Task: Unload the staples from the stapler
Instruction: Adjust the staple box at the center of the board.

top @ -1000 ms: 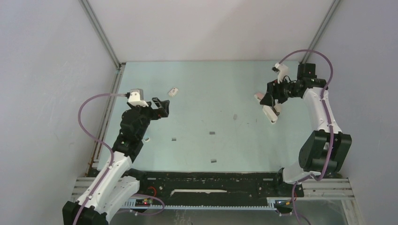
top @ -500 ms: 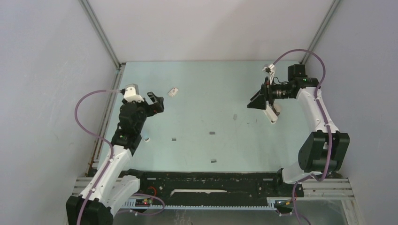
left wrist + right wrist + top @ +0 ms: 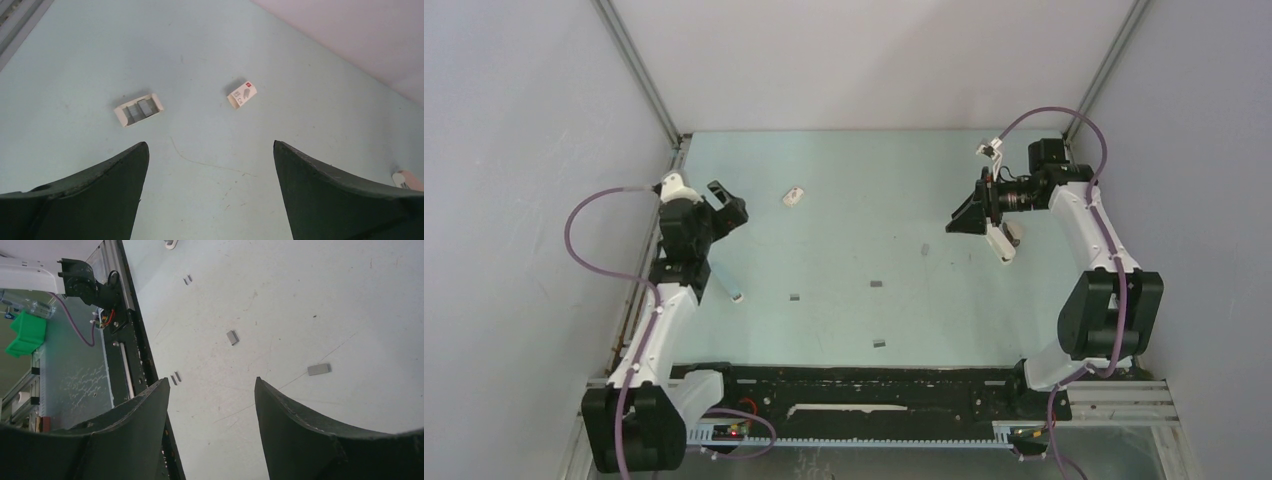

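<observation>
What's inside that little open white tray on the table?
Two short grey strips, seemingly staples, lie side by side in the tray. Anything beneath them is covered.

Loose staples — four strips counted. One white stapler. One small white-and-red box. One open white tray — two grey blocks inside it.
</observation>
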Controlling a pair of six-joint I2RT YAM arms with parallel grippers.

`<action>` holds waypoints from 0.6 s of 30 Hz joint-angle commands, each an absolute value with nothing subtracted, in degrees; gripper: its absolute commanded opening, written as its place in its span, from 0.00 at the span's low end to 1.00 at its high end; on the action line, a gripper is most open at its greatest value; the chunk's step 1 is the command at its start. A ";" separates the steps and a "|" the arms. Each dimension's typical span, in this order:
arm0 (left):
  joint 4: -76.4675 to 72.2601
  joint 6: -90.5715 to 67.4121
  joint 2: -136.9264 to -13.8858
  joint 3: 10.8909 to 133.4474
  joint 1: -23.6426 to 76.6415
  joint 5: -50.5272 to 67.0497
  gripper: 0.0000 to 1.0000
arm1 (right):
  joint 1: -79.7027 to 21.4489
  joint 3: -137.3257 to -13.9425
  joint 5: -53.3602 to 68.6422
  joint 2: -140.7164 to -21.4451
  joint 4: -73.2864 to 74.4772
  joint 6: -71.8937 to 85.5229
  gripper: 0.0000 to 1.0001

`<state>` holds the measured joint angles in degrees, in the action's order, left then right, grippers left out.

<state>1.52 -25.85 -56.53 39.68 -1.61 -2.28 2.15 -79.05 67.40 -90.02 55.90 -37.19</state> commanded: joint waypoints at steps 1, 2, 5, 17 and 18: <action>2.80 -28.90 -59.36 44.41 -5.89 1.42 1.00 | 1.76 -79.10 69.08 -90.75 55.91 -38.06 0.71; 3.36 -29.20 -60.31 45.15 -6.82 1.87 1.00 | 1.71 -79.18 69.08 -90.91 55.91 -38.06 0.71; 5.76 -30.65 -64.38 47.88 -9.66 3.51 1.00 | 1.67 -79.10 68.91 -91.23 55.90 -38.23 0.71; 12.81 -29.65 -78.12 58.81 -16.17 7.94 1.00 | 1.70 -80.03 68.66 -93.43 56.31 -38.41 0.71; 13.65 -28.82 -78.99 59.79 -16.27 7.61 1.00 | 1.67 -80.19 68.58 -93.63 56.41 -38.47 0.71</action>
<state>11.00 -30.94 -76.97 53.89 -15.64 7.29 2.09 -79.05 67.59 -92.84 55.92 -37.23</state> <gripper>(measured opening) 0.996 0.708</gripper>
